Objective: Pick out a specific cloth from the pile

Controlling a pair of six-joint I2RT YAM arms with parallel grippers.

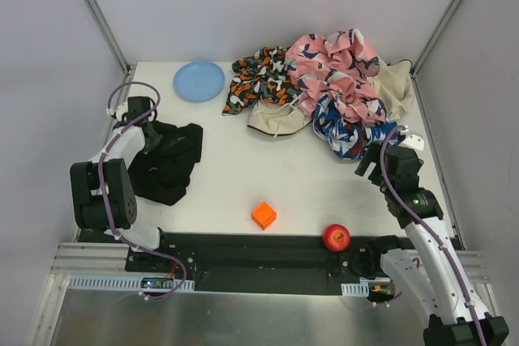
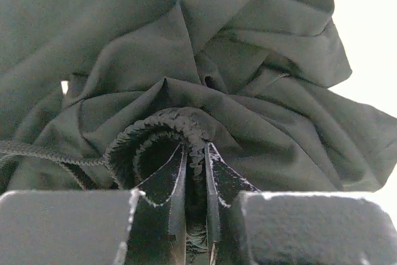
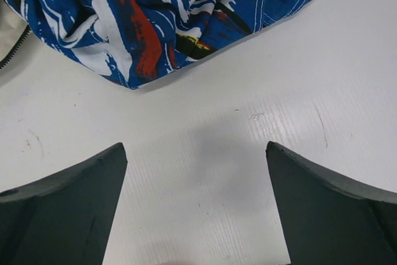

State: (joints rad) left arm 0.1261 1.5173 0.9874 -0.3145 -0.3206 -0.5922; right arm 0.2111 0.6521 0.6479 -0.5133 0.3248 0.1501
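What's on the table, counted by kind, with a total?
Cloths: 5 (black cloth apart; in the pile: orange-black cloth, pink cloth, blue patterned cloth, beige cloth)
Blue plate: 1
Orange cube: 1
Red apple: 1
Total: 8

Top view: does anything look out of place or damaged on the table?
Nothing stands out. The plain black fabric cloth lies crumpled at the left, apart from the colourful garment pile, pinched in the left jaws. Nothing spilled or torn.
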